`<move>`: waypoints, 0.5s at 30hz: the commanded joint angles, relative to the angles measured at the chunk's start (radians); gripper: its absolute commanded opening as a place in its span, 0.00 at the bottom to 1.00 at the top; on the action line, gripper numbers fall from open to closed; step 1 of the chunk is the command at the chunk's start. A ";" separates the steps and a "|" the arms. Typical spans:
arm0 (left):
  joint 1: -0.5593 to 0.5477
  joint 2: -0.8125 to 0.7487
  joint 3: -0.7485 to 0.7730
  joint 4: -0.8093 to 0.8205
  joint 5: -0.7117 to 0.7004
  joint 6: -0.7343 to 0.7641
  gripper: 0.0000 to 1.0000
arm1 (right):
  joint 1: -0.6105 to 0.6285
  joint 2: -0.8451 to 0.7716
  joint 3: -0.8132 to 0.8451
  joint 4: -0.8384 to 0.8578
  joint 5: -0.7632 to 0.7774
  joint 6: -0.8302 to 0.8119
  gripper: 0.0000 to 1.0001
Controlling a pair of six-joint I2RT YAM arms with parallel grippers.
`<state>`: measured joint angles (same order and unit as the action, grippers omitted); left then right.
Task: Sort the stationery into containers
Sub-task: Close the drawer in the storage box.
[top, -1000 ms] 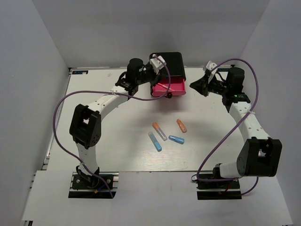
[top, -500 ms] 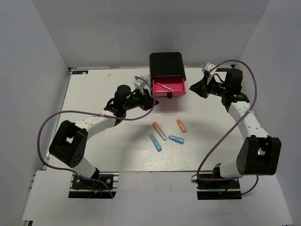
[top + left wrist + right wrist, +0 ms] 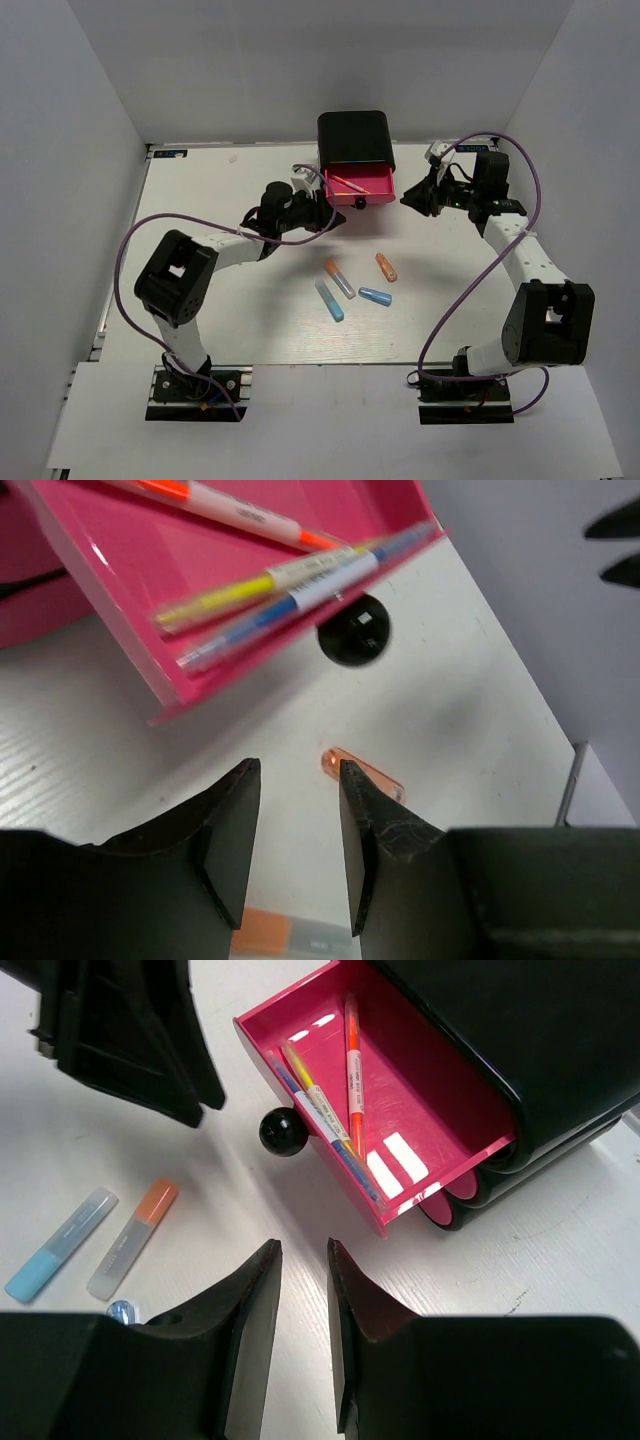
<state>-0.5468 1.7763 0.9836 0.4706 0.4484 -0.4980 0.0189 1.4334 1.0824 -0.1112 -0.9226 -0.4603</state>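
Lying in the open pink drawer [image 3: 400, 1100], two thin pens [image 3: 318, 1110] run along its front wall, an orange one [image 3: 352, 1055] crossing them diagonally. Four markers [image 3: 339, 278] lie on the table [image 3: 220, 300]. The left gripper [image 3: 298, 770] and right gripper [image 3: 303, 1250] appear slightly parted and empty.

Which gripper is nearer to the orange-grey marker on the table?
Left. The left gripper is just beyond the orange-grey marker, by the pink drawer's front left corner. The right gripper is farther off, at the drawer's right side.
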 commanded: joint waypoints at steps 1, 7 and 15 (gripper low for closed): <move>-0.008 0.008 0.076 0.011 -0.086 -0.045 0.48 | -0.005 -0.004 0.001 -0.002 -0.016 -0.015 0.31; -0.008 0.046 0.096 0.033 -0.200 -0.117 0.53 | -0.005 -0.001 -0.007 -0.002 -0.016 -0.015 0.31; -0.008 0.064 0.107 0.091 -0.249 -0.166 0.54 | -0.008 -0.004 -0.010 -0.008 -0.015 -0.014 0.31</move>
<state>-0.5522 1.8294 1.0492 0.5117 0.2405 -0.6415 0.0189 1.4334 1.0824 -0.1150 -0.9222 -0.4683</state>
